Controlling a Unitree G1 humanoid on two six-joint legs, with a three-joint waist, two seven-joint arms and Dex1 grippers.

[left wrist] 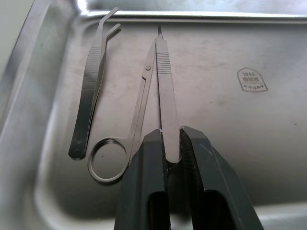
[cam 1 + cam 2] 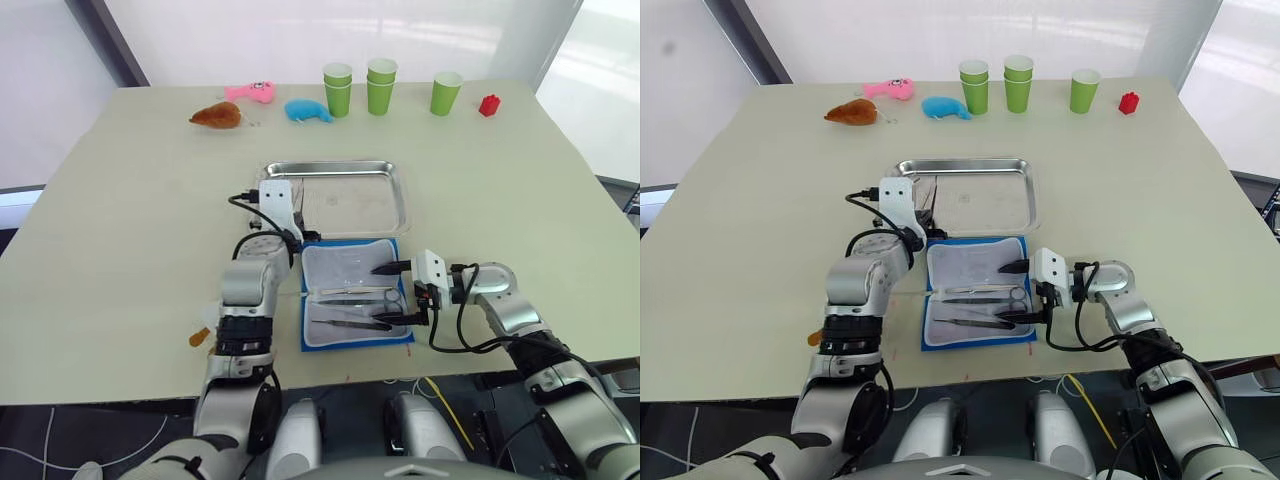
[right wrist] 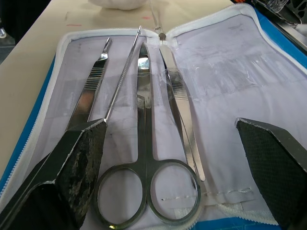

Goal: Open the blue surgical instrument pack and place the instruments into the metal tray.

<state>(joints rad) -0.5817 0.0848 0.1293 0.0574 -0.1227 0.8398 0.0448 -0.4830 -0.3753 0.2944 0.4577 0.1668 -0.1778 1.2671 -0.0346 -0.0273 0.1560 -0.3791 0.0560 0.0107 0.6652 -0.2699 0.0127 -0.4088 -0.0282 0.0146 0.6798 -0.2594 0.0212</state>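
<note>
1. My left gripper is over the near left corner of the metal tray, and its two fingers are pinched on a flat scalpel handle whose grooved part and thin tip point away from me along the tray floor.
2. Two instruments lie in the tray beside that handle: slim scissors with one ring handle just beside my left finger, touching the handle near its far end, and bent-tip tweezers further out toward the tray's left rim, apart from the scissors.
3. The blue surgical instrument pack lies open and flat on the table, just on the near side of the tray, its pale lining up.
4. My right gripper reaches in from the pack's right edge. Its fingers are spread wide, one toward the far side, one toward the near side, gripping nothing.
5. Between those spread fingers lie ring-handled scissors, their rings nearest my gripper.
6. Flat forceps lie just beside the scissors, a thin probe runs up to one of my fingers, and a second flat scalpel handle lies beyond it. All of them rest on the lining.
</note>
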